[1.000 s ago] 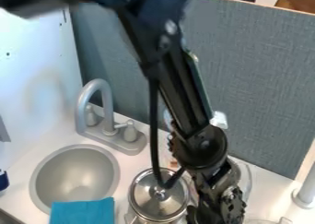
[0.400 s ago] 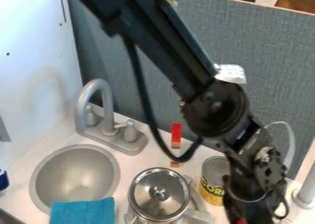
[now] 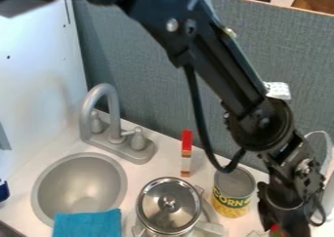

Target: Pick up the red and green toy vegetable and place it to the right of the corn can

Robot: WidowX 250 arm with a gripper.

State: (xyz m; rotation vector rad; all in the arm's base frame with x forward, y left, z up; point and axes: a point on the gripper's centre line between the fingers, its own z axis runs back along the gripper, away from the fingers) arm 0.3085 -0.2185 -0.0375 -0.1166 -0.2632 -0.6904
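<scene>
At 8 o'clock off view centre, far left: blue item (image 3: 3, 190) at the edge, apart from the rest. 7 o'clock: grey sink bowl (image 3: 81, 182), teal cloth (image 3: 88, 225) over its near rim; no sign of work under way on either. 9 o'clock: faucet (image 3: 114, 115) upright, spout toward the bowl. 6 o'clock: steel pot (image 3: 147, 221) with its lid (image 3: 170, 205) on and looking seated, so I'd log that as in order. Between 5 and 6, closer in: red-and-white block (image 3: 186, 148) on the counter (image 3: 147, 170), behind the pot. 5 o'clock: corn can (image 3: 233, 192) upright, right of the pot, just left of the gripper (image 3: 285, 214), which hangs between 4 and 5 at the end of the black arm (image 3: 225, 68). Small red piece (image 3: 277, 229) right at the gripper's lower end; that's the thing in play, my read. Can't tell if it's gripped, touched or just behind. Hand state: can't tell, wide or narrow. Progress: gripper is over at the work, right of the can, so positioning looks mostly done. Grasp or release of the red piece: unconfirmed, so count it as open. Can't sign off anything as finished at that end; my estimate is mid-job, low confidence.
</scene>
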